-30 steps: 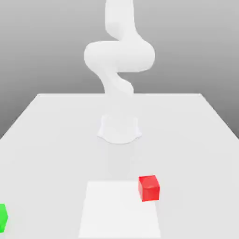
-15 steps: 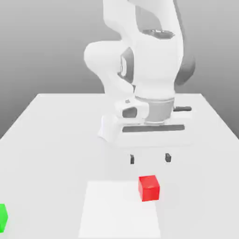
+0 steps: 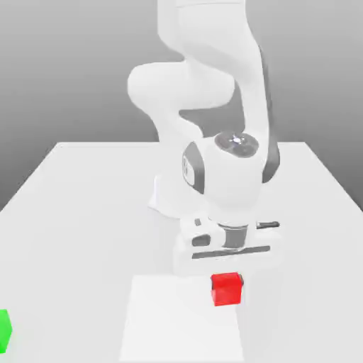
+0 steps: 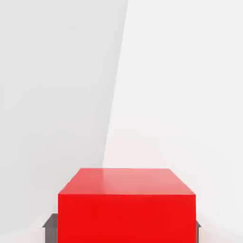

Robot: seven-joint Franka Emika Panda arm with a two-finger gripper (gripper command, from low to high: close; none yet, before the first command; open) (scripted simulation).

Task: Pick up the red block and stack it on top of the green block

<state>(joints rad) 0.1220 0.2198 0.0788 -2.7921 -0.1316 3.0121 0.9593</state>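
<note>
The red block (image 3: 227,290) rests on the white table, at the far right corner of a paler square patch (image 3: 170,322). My gripper (image 3: 227,278) has come straight down over it, with the hand's body just above the cube. In the hand view the red block (image 4: 126,204) sits between my dark finger pads (image 4: 49,222), which press flush against its two sides. The gripper is shut on the cube, which still sits on the table. The green block (image 3: 3,330) lies far off at the exterior view's left edge, partly cut off by the frame.
The arm's white base (image 3: 164,197) stands behind the gripper near the table's middle. The table (image 3: 78,213) stretches wide between the red cube and the green one, with its edges at both sides of the exterior view.
The hand has dropped from hovering above the red block down onto it. Its fingers, wide apart half a second ago, have closed against the cube's sides. Neither block has moved.
</note>
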